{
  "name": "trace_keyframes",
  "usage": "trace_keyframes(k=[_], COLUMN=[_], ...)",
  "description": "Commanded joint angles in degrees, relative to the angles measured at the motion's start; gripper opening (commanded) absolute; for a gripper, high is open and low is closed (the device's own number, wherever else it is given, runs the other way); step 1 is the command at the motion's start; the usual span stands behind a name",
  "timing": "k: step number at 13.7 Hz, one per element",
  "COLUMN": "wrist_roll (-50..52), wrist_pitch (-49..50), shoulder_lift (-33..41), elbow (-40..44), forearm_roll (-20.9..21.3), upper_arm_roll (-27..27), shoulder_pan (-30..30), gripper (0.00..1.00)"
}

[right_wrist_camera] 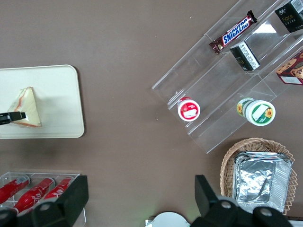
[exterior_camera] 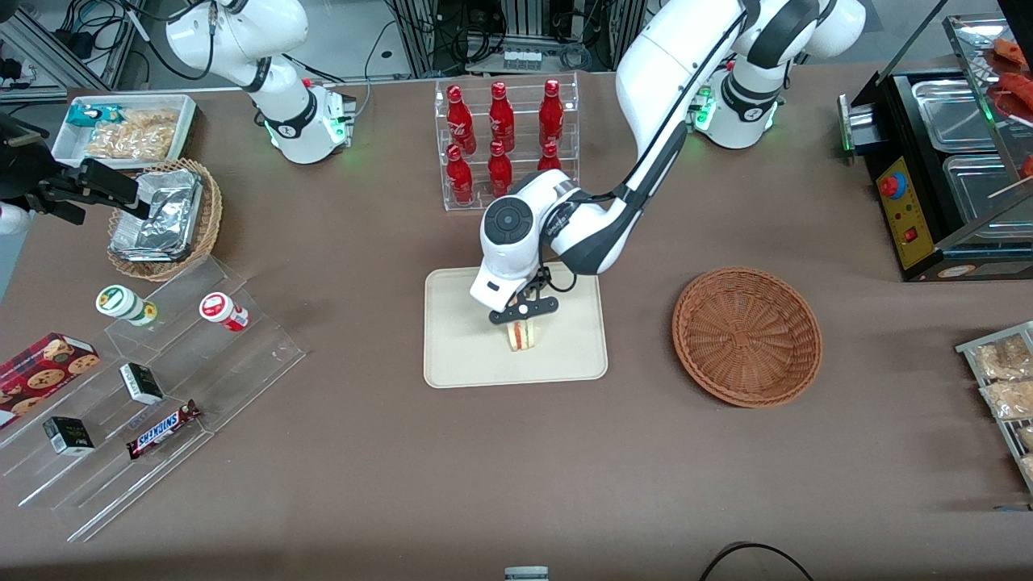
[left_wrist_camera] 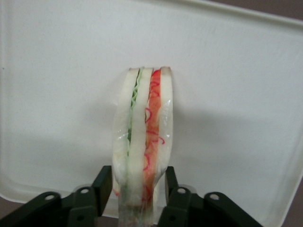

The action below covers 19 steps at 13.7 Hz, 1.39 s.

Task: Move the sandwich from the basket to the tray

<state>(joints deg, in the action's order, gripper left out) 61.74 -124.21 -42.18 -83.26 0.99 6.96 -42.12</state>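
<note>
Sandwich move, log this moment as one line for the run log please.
phase: placing | gripper: shut on sandwich, over tray | basket: empty, toward working arm's end | release: not yet

Left arm (exterior_camera: 646, 105): glossy white rounded shells, dark grey bands at joints, black cable along the forearm. Round black cap on the wrist housing (exterior_camera: 510, 218). Green light at base (exterior_camera: 700, 113). Gripper (exterior_camera: 523, 319): black two-finger bar, black fingers (left_wrist_camera: 102, 182), silver screws.
</note>
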Motion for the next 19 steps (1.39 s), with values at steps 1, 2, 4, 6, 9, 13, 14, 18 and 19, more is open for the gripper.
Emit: trace_keyframes(k=[1, 2, 4, 6, 9, 13, 14, 18, 19], wrist_roll=[1.4, 1.4, 0.3, 0.2, -6.6, -11.8, -13.7, -21.7, -24.8], wrist_pitch=[0.9, 1.6, 6.6, 9.6, 17.0, 24.1, 24.9, 25.2, 25.1], shoulder_lift=[2.4, 3.8, 6.0, 8.6, 11.8, 14.4, 15.3, 19.6, 21.5], elbow=[1.4, 1.1, 1.1, 0.6, -0.4, -1.6, -2.2, -6.1, -8.0], forearm_roll=[0.1, 0.2, 0.4, 0.6, 0.7, 0.9, 0.9, 1.0, 1.0], upper_arm_roll=[-0.2, -0.3, -0.3, -0.3, -0.3, -0.4, -0.5, -0.6, -0.6], shoulder_pan=[0.1, 0.2, 2.3, 3.4, 7.7, 13.5, 15.0, 20.9, 22.3], gripper=[1.00, 1.00, 1.00, 1.00, 1.00, 1.00, 1.00, 1.00, 1.00])
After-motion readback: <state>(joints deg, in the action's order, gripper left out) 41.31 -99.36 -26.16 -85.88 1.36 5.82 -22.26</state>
